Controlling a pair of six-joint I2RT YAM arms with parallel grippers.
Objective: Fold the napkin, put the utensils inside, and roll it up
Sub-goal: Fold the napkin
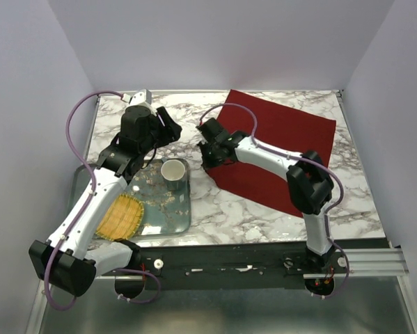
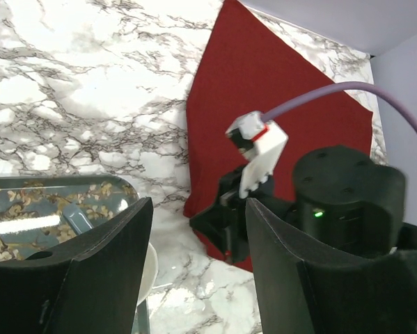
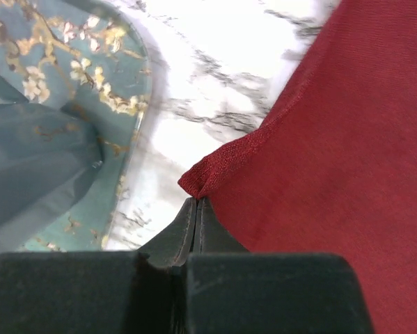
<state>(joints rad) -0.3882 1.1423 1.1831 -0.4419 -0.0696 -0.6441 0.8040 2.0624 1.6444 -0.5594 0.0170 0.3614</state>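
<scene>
napkin [image 1: 285, 122], plain burgundy cloth, flat, one corner puckered, pinched in right tool [image 3: 196, 206], left tool [image 2: 198, 209] spread

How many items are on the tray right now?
2. A white cup stands in the far right corner of the tray; a yellow woven mat lies near left. The left arm covers part, so more may be hidden.

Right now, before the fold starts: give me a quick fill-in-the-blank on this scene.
1. The right gripper is shut on a ____ of the napkin.
2. The left gripper hovers with its jaws ____.
3. The cup stands on the ____.
Missing words: corner; open; tray.
</scene>
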